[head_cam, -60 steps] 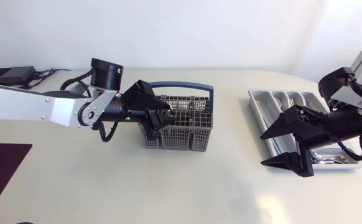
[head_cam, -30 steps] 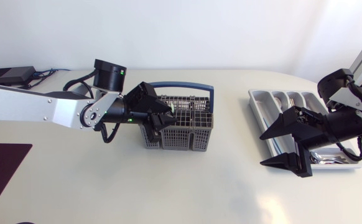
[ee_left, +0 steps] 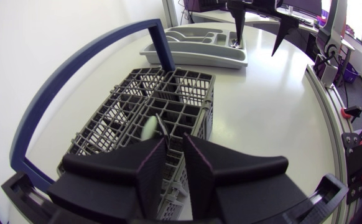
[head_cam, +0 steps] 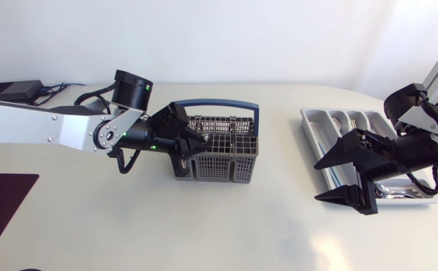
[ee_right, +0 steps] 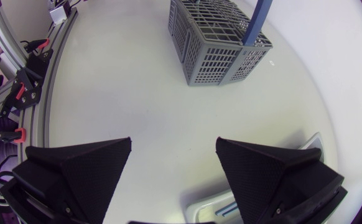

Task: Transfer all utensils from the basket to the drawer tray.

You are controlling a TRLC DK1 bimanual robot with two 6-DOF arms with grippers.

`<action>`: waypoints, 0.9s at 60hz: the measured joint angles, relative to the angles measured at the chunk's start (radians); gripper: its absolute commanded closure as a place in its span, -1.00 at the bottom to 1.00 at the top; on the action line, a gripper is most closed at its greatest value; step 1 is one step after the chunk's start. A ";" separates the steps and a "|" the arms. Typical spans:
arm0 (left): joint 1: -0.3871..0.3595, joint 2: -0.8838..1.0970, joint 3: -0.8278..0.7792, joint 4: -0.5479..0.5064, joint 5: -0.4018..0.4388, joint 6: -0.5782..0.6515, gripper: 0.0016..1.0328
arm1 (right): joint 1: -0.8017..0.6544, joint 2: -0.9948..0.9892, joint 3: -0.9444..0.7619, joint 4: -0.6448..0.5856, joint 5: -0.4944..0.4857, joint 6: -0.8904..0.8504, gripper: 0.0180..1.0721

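Note:
A grey wire basket (head_cam: 230, 159) with a blue handle (head_cam: 220, 104) stands mid-table. My left gripper (head_cam: 196, 143) is at its left end, fingers just above the top. In the left wrist view, my left gripper (ee_left: 173, 140) is drawn narrow with nothing between the tips; a slim utensil's pale rounded end sticks up just beyond the left tip. The grey drawer tray (head_cam: 311, 119) lies at the right, with cutlery (head_cam: 399, 193) in its near compartment. My right gripper (head_cam: 318, 181) hangs wide open beside the tray's left side, holding nothing. It also shows as the right gripper (ee_right: 173, 146), with the basket (ee_right: 218, 43) far ahead.
A black box (head_cam: 12, 90) with cables sits at the back left corner. A dark mat (head_cam: 1, 203) lies at the front left. Bare table stretches between the basket and the tray (ee_left: 193, 55).
My left gripper's fingers have drawn together above the basket's left end. The right arm has stayed where it was.

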 measured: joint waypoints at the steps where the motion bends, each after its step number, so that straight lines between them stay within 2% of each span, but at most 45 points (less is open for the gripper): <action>1: 0.000 0.000 0.006 -0.008 0.000 0.000 0.70 | 0.000 0.000 0.000 0.002 0.000 0.000 -0.86; 11: 0.001 0.002 0.069 -0.062 0.010 0.002 0.70 | 0.000 0.000 -0.002 0.014 0.001 0.000 -0.86; 18: 0.006 0.016 0.105 -0.074 0.030 -0.020 0.78 | 0.000 0.000 -0.003 0.021 0.004 0.000 -0.86; 30: 0.012 0.034 0.106 -0.081 0.034 -0.047 0.83 | -0.002 0.000 -0.004 0.021 0.004 0.000 -0.86; 54: 0.029 0.037 0.138 -0.169 0.053 -0.047 0.87 | -0.002 0.000 -0.021 0.023 0.005 0.000 -0.86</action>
